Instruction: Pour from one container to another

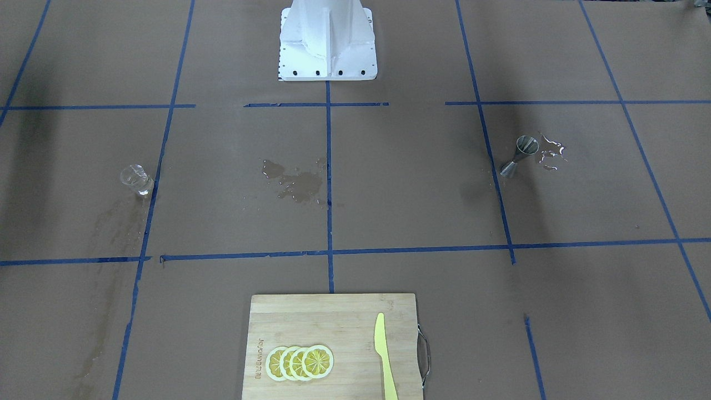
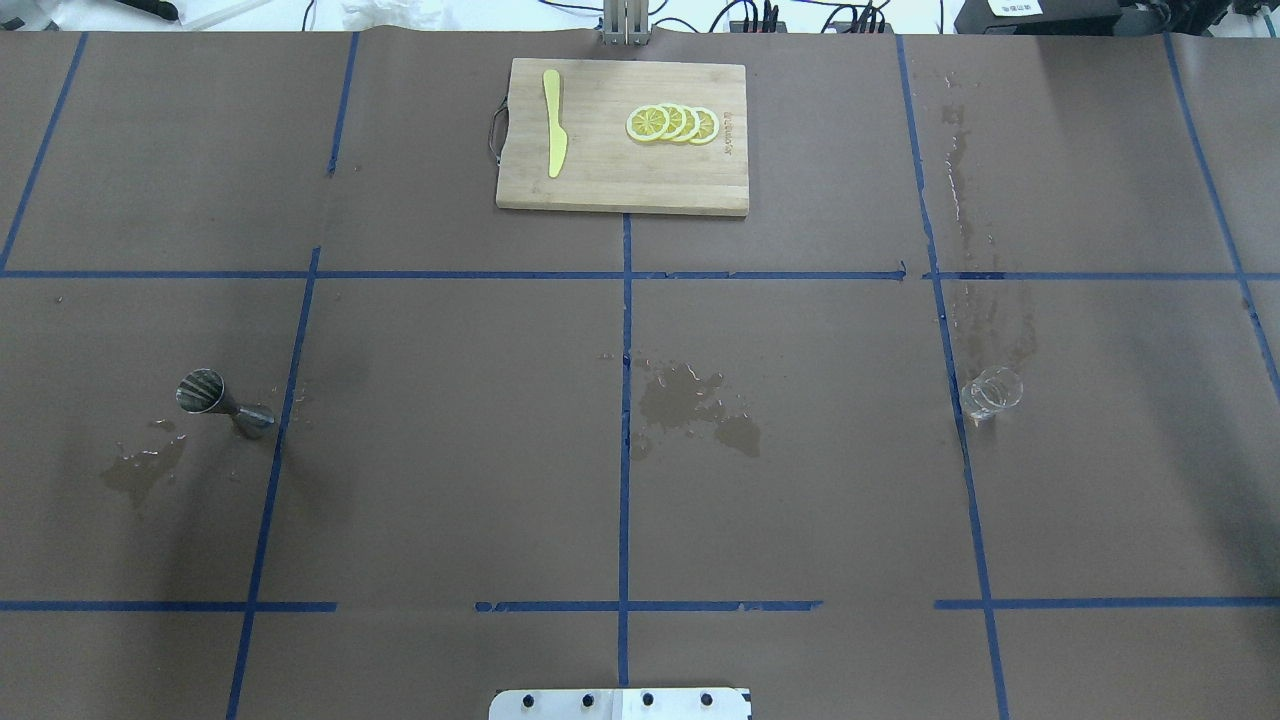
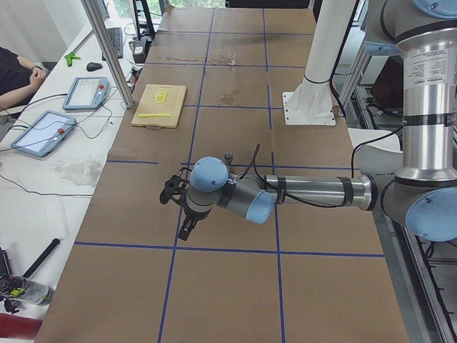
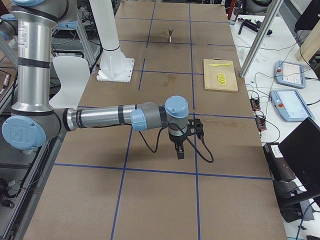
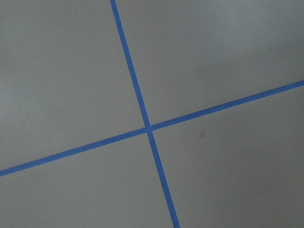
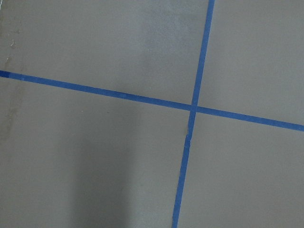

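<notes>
Overhead exterior shows the cup [image 2: 991, 392] at middle right and the jigger [image 2: 222, 402] at middle left, far apart and not held, so I think the pouring is all left to do, and I cannot tell if the left gripper [image 3: 184, 230] or right gripper [image 4: 179, 153] has its fingers spread.

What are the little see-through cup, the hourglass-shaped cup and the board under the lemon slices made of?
The small cup looks like clear glass or possibly plastic: the brown table shows through it and its rim glints. The jigger seems to be steel, silvery-grey with a dull sheen. The board looks like pale bamboo or wood, matte, with visible grain strips.
</notes>
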Motion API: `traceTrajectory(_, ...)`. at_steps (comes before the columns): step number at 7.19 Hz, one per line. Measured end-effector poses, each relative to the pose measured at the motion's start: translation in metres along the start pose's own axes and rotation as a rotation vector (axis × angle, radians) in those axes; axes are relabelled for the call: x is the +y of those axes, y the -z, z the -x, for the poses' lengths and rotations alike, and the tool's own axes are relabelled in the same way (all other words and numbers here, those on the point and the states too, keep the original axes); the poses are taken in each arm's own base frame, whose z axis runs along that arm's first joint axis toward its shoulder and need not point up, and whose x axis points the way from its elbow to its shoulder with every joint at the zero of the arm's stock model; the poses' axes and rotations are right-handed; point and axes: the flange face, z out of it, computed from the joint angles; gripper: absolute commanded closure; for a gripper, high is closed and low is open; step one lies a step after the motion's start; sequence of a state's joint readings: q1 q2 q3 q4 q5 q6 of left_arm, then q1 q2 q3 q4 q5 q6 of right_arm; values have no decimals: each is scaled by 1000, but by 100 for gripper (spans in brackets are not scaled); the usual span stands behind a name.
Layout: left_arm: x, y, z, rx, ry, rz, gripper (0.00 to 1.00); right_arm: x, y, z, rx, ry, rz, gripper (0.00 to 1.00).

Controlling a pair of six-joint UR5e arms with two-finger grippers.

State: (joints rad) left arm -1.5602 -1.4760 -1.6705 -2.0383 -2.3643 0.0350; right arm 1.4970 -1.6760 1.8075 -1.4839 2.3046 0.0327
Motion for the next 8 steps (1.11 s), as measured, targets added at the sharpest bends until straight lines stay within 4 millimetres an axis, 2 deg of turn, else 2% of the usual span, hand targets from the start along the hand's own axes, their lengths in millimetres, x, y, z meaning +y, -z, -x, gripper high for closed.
traceTrajectory(3,-21,-2,2,-2,-120,-121,0,-7,3,3,0,5,-9,0)
traceTrajectory(5,-30,5,-5,1,-141,-181,0,-9,6,6,0,14,-22,0)
traceTrajectory(7,-39,17,-27,15,-185,-270,0,-12,10,10,-1,41,-58,0)
traceTrajectory(8,-44,16,-44,39,-220,-292,0,-13,12,11,-2,48,-66,0)
